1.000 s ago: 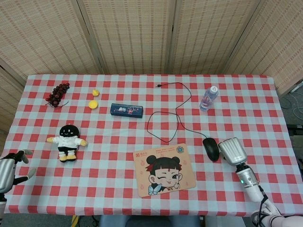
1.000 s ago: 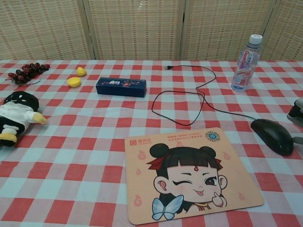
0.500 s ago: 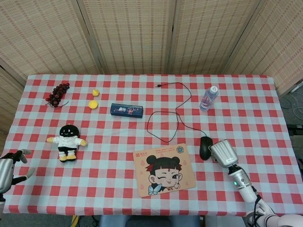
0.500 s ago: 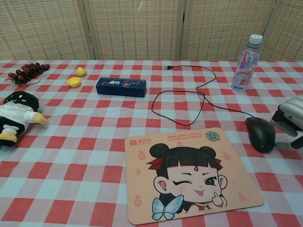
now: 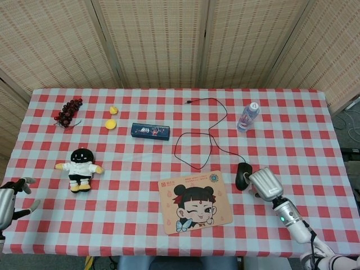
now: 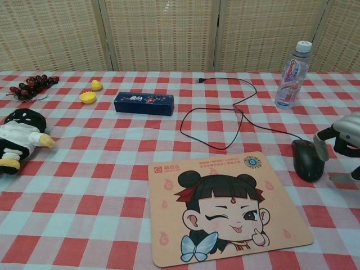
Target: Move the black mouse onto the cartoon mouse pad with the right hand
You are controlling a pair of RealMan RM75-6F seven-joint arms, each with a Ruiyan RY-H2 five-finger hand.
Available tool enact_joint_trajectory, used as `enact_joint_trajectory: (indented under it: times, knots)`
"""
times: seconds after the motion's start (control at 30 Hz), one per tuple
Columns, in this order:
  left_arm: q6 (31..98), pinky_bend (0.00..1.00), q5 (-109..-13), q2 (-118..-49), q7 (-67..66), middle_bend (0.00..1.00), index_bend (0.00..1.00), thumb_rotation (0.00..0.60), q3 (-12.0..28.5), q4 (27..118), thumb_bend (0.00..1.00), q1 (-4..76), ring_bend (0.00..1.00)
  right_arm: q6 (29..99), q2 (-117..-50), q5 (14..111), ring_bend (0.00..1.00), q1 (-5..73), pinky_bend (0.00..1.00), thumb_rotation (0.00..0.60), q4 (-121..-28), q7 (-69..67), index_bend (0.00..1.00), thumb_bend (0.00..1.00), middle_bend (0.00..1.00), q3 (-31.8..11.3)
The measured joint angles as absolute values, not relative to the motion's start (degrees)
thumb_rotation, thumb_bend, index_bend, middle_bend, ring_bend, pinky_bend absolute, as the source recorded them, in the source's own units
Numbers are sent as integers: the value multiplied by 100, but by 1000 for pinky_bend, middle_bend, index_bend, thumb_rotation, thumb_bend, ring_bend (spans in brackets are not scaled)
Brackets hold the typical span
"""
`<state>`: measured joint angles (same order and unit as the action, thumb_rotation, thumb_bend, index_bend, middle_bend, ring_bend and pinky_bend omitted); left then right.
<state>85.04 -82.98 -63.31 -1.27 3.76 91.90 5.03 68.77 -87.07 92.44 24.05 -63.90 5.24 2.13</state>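
Observation:
The black mouse point(image 5: 242, 175) point(image 6: 306, 160) lies on the cloth just right of the cartoon mouse pad point(image 5: 196, 201) point(image 6: 225, 205), off the pad, its cable trailing back across the table. My right hand point(image 5: 264, 183) point(image 6: 340, 143) sits against the mouse's right side. One finger point(image 6: 320, 147) lies over the mouse's right edge, while the thumb stays apart from it, nearer the front. My left hand point(image 5: 11, 201) hangs at the table's front left corner with its fingers spread and nothing in it.
A water bottle point(image 5: 247, 116) point(image 6: 292, 67) stands behind the mouse. The black cable point(image 5: 202, 135) loops behind the pad. A dark blue box point(image 5: 150, 131), two yellow pieces point(image 5: 111, 123), dark grapes point(image 5: 68, 111) and a plush doll point(image 5: 81, 162) lie to the left.
My right hand came in from the right and shoved the mouse leftward, turning it, toward the pad. In the last half second a finger came down over the mouse's edge.

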Motion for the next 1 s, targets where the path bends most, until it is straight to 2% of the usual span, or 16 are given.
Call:
enact_joint_trajectory:
  times: [0.2,0.4,0.7,1.0]
  knots:
    - [8498,615,-8277,-6330,-123,540,464,600,386,9183,215,503,467,6008,-7804,8706,1000,2679,1000,600,-7855,1657,403,0,1000,104]
    - [8498,615,-8259,-6313,-80,540,464,600,394,9171,215,497,467,5309,-7343,7856,1000,2989,1000,600,-8632,2952,333,0,1000,-74]
    - [8510,615,-8249,-6300,-56,540,464,600,402,9163,215,485,467,5168,-7322,7639,1000,3362,1000,600,-8582,4074,314,0,1000,-150]
    - [8491,614,-8224,-6300,-67,540,464,600,401,9158,215,481,467,5194,-7408,8435,1000,3524,1000,600,-8170,3490,314,0,1000,49]
